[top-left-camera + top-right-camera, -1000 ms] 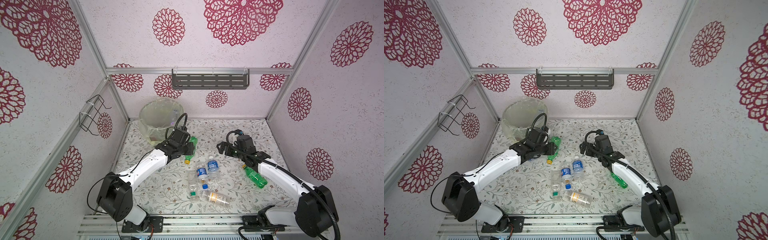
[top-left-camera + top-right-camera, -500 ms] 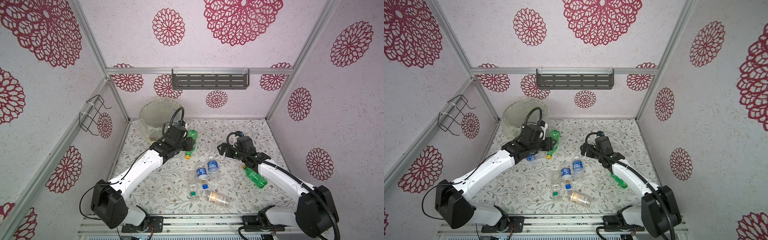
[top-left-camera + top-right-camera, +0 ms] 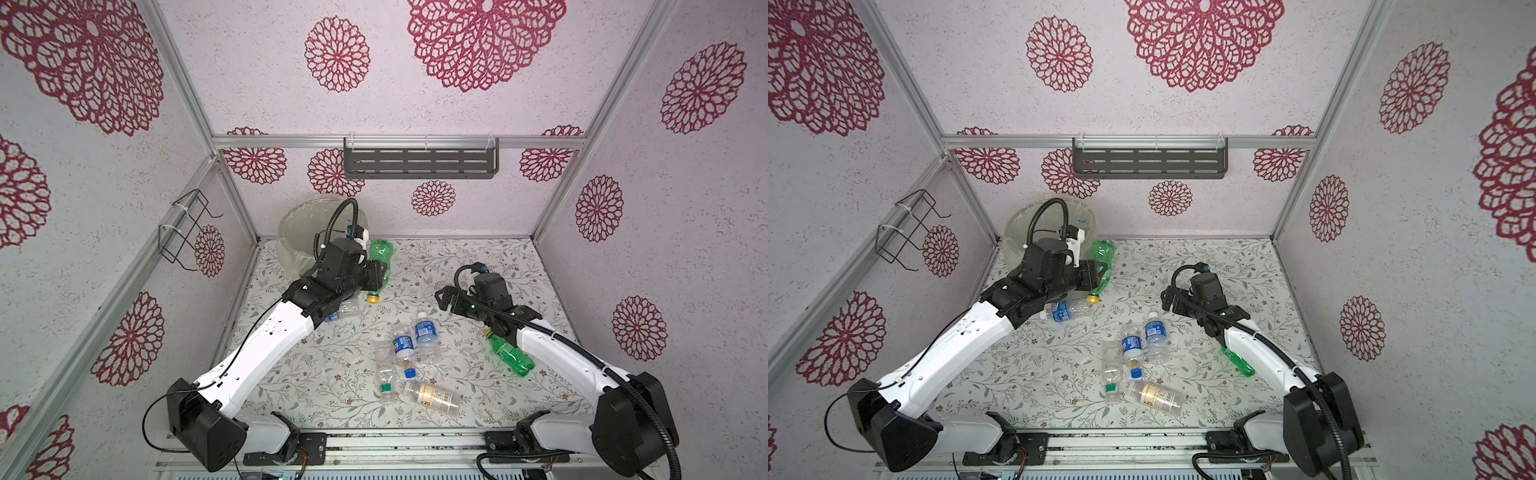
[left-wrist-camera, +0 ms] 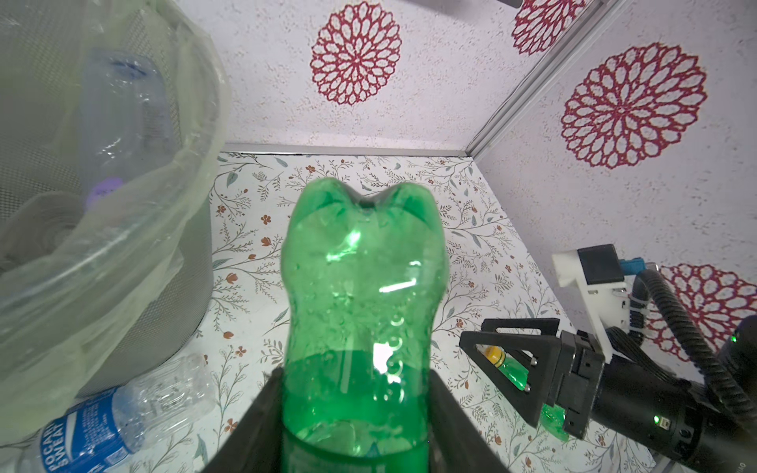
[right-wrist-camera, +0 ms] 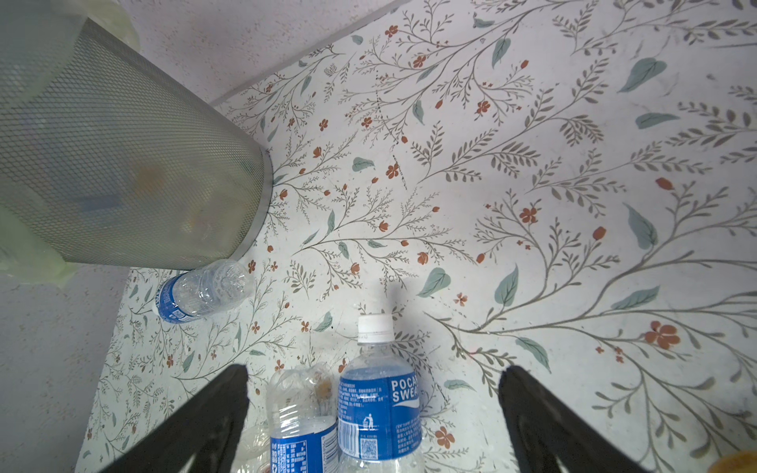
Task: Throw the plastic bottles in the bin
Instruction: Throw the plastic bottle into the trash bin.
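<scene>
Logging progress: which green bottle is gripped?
The green bottle in the left gripper, beside the bin; the other green bottle lies loose under the right arm.

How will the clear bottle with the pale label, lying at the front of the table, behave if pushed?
The pale-label bottle lies on its side and looks round, so it probably rolls. It looks empty, so likely light and quick to skid. Its thin clear wall may dent when squeezed.

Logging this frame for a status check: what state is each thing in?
left gripper: shut on held green bottle
held green bottle: gripped, not yet in bin
right gripper: open, empty
bin: upright, lined, bottle inside
second green bottle: lying on table
blue-label bottle: lying beside bin
four central bottles: lying on table
</scene>
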Tool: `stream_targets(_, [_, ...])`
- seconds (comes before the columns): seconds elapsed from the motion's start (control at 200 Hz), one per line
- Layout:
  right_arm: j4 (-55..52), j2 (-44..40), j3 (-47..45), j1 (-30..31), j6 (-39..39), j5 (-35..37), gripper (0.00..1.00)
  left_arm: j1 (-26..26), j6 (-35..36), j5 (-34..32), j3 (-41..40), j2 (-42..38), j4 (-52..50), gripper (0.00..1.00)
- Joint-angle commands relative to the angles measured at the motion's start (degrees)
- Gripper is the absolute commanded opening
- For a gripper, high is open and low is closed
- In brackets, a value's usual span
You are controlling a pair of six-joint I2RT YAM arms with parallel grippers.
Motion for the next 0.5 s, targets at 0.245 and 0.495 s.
stream_targets(0.245, [0.9,-1.9,-0.4,-0.4,0.8,1.2,0.99,3.3,1.9,-4.6,2.8,-5.1,-4.9,0.44])
stream_targets(0.495, [1.3,-1.2,-0.1,-0.5,0.9,0.9,0.99,7.3,1.9,-5.5,2.1,-9.5,-7.2,0.44])
